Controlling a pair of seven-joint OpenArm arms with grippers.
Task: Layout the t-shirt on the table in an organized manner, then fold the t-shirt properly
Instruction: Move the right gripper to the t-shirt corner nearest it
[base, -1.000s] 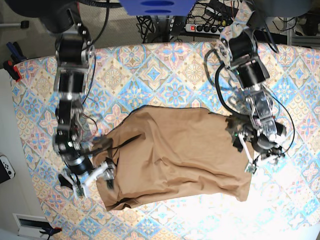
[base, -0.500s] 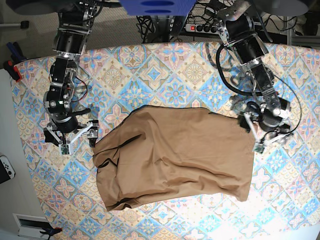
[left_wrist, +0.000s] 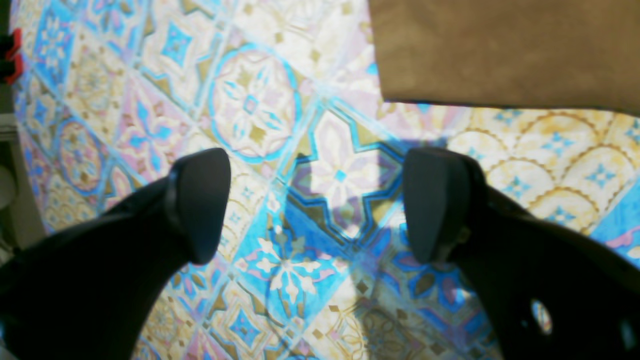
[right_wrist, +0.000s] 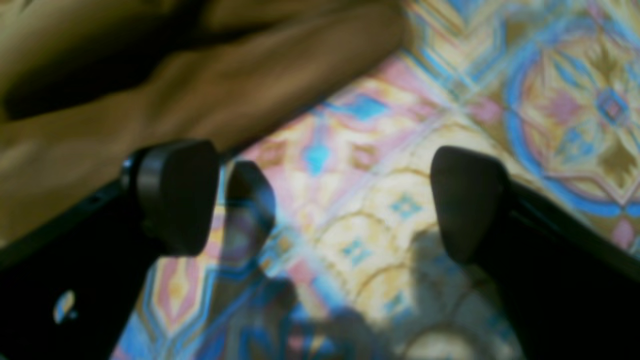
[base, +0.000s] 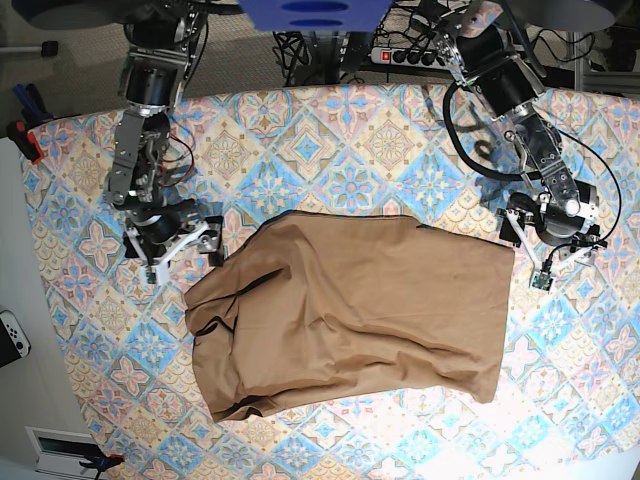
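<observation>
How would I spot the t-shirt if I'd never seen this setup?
Look at the big table with its blue, pink and cream tile pattern. Between the two robot arms lies the t-shirt, the only plain thing there: flat tan-brown cloth without print, rumpled along one side.

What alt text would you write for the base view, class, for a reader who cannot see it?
A tan t-shirt lies rumpled on a tile-patterned table. The left gripper and right gripper hover open just off opposite edges, holding nothing.

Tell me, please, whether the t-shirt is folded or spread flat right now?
Partly folded, not neat. The t-shirt lies as a doubled-over slab with no sleeves showing, and its edge near the right gripper is bunched and creased.
</observation>
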